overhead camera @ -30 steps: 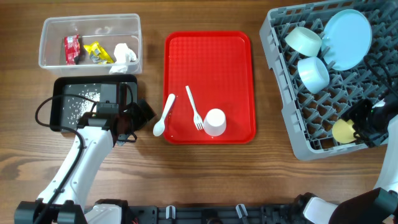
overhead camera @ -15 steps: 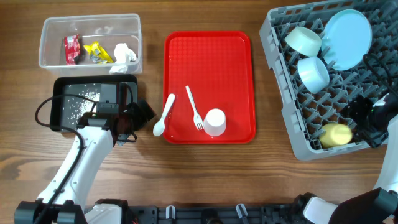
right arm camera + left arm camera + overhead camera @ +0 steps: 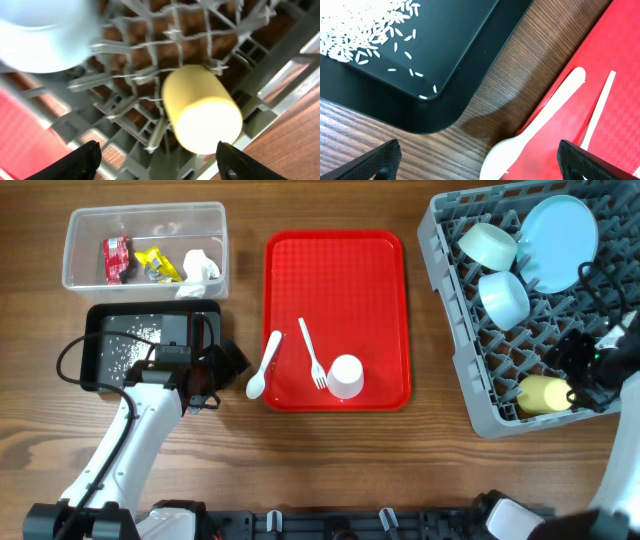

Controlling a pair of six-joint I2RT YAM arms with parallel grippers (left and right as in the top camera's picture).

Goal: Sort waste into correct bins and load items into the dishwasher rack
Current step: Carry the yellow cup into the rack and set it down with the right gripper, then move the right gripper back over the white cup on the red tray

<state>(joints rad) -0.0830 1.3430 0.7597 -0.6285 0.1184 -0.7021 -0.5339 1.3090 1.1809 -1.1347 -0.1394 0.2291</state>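
My right gripper (image 3: 582,372) hangs open over the front left part of the grey dishwasher rack (image 3: 460,350). The yellow cup (image 3: 543,394) lies on its side among the pegs, free of the fingers; in the right wrist view the cup (image 3: 202,110) sits just beyond the open gripper (image 3: 160,162). Two pale blue bowls (image 3: 487,245) (image 3: 503,297) and the plate (image 3: 558,242) stand in the rack. My left gripper (image 3: 225,365) is open beside the white spoon (image 3: 530,135), whose bowl end overhangs the red tray (image 3: 337,280). The fork (image 3: 312,354) and white cup (image 3: 346,376) rest on that tray.
The clear tub (image 3: 145,212) at the back left holds a red wrapper (image 3: 116,259), a yellow wrapper (image 3: 157,265) and a white tissue (image 3: 201,267). The black tray (image 3: 170,330) in front of it holds scattered rice grains (image 3: 128,352). Left arm cable loops beside the black tray.
My right gripper has let go of the yellow cup, which now lies in the rack's front row, and has drawn back a little. The left arm has not moved.
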